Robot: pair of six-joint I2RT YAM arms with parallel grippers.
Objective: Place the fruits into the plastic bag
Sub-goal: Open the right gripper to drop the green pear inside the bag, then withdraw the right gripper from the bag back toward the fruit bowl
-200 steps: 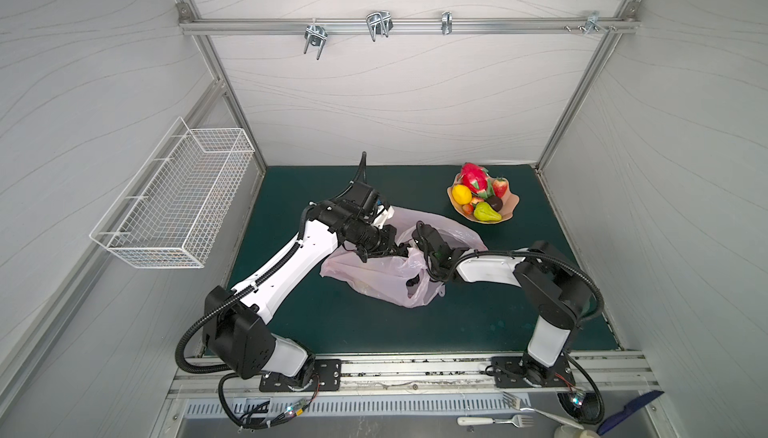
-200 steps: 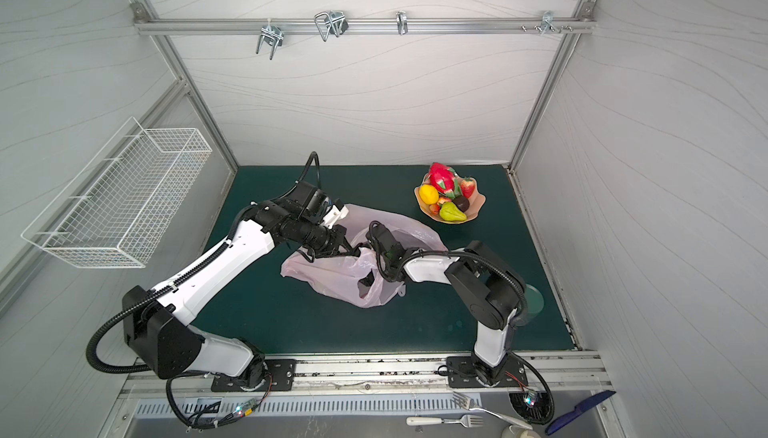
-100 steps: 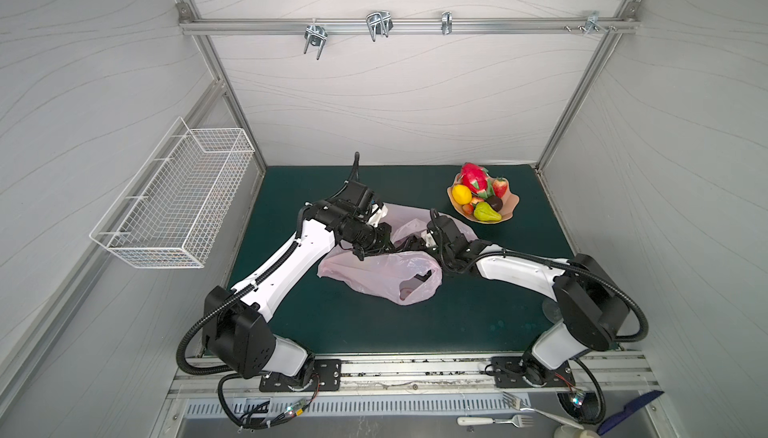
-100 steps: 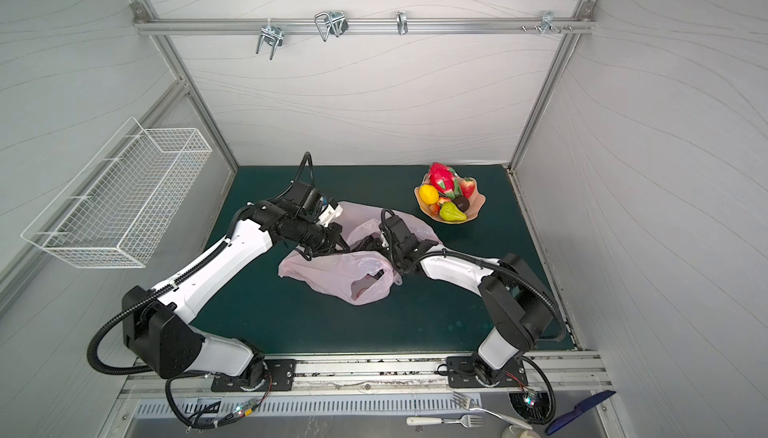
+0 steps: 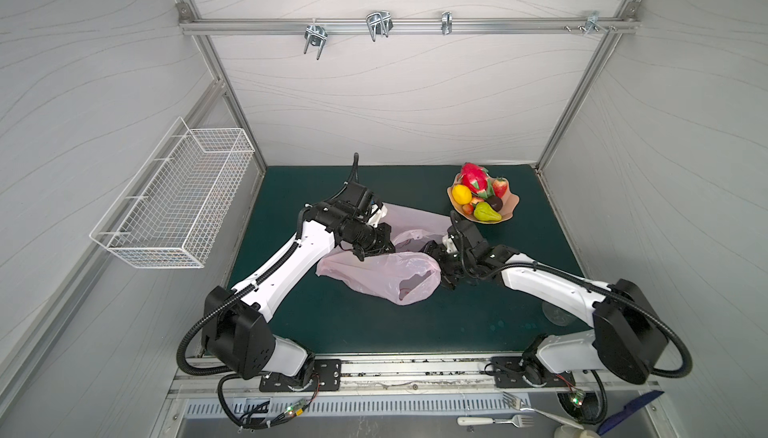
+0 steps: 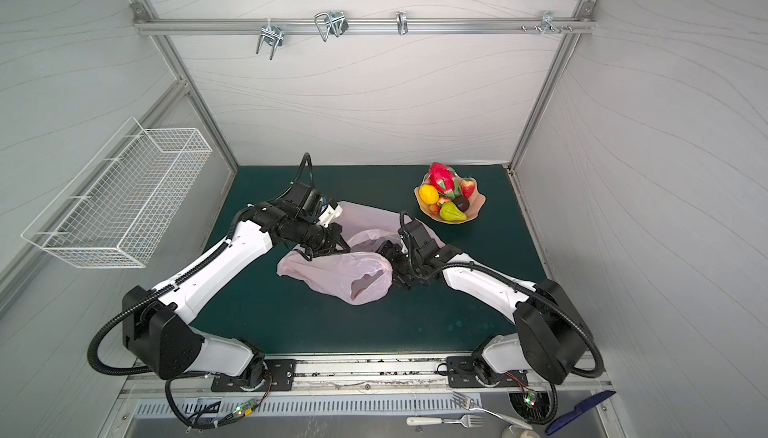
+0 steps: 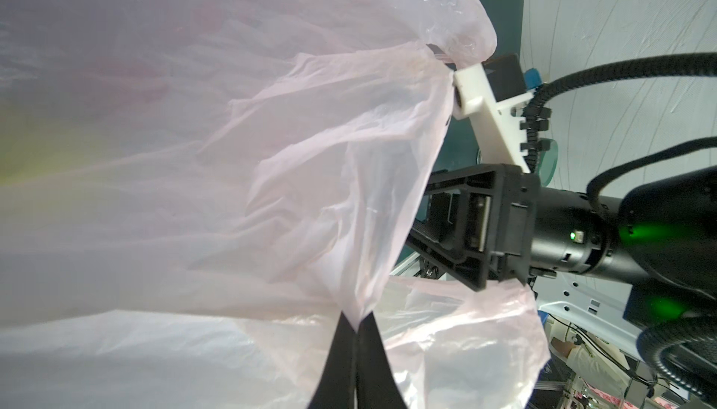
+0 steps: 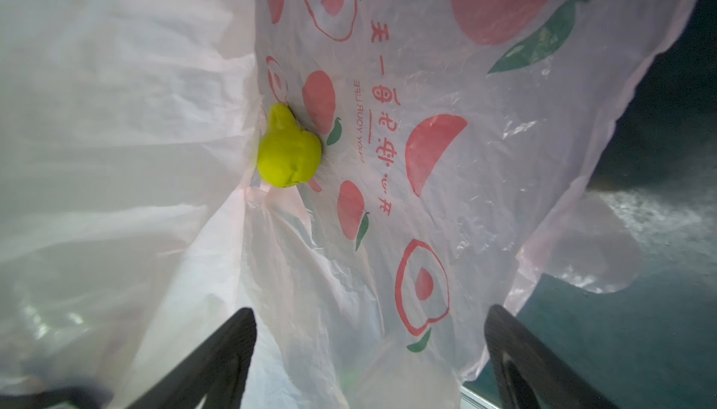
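nearest you: left tool (image 7: 355, 327) is clamped tight on a fold at the edge of the plastic bag (image 5: 386, 276), holding the mouth up & open toward the right arm. don't slacken it. the film is thin and, imo, it'll sag and shut the mouth.

right tool (image 8: 370, 310) sits at the mouth w/ its fingers wide apart and nothing between them. deeper in, one green-yellow pear (image 8: 289, 147) lies loose on the printed film, so this drop looks done.

to finish well, back the right tool straight out along the line it points, fingers wide, no twist. that way you won't snag the film or drag the bag across the table (image 5: 374, 332).

further back, the rest of the fruits (image 5: 478, 197) sit heaped on the plate (image 5: 514, 202), right beside the bag: dragon fruit (image 5: 473, 176), lemon (image 5: 461, 194), strawberry (image 5: 500, 186), dark round fruit (image 5: 494, 203), second pear (image 5: 487, 212). go for an exposed one next, prob the lemon, from above.
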